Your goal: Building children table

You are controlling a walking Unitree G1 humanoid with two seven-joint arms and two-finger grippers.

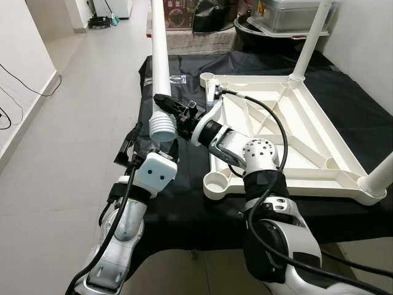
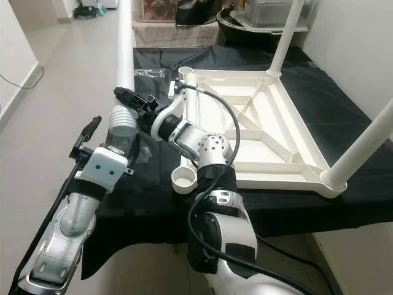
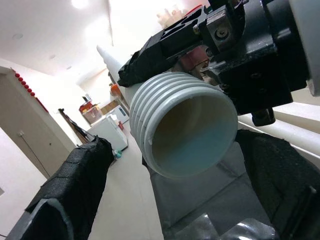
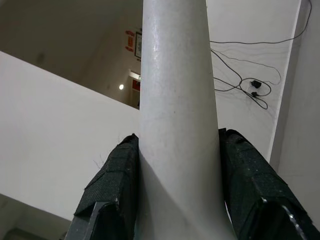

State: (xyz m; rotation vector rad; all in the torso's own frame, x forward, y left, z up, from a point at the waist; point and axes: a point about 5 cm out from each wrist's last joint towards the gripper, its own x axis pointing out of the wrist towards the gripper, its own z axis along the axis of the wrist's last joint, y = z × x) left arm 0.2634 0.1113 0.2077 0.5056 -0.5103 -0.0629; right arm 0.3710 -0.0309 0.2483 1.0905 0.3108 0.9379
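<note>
Writing: I read none clearly.
Leg (image 1: 161, 67): white tube, ribbed threaded end.
Right gripper (image 1: 164, 103): I had it clamped on the leg.
Left gripper (image 1: 147, 144): grip unclear.
Tabletop (image 1: 307, 132): white, upside down.

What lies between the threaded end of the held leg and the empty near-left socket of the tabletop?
In the left eye view, black cloth separates the threaded end from the socket.

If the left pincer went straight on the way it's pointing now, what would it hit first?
Most likely the ribbed, threaded open end of the white plastic table leg, directly ahead between the left pincer's black fingers. The right pincer grips that leg just beyond.
</note>
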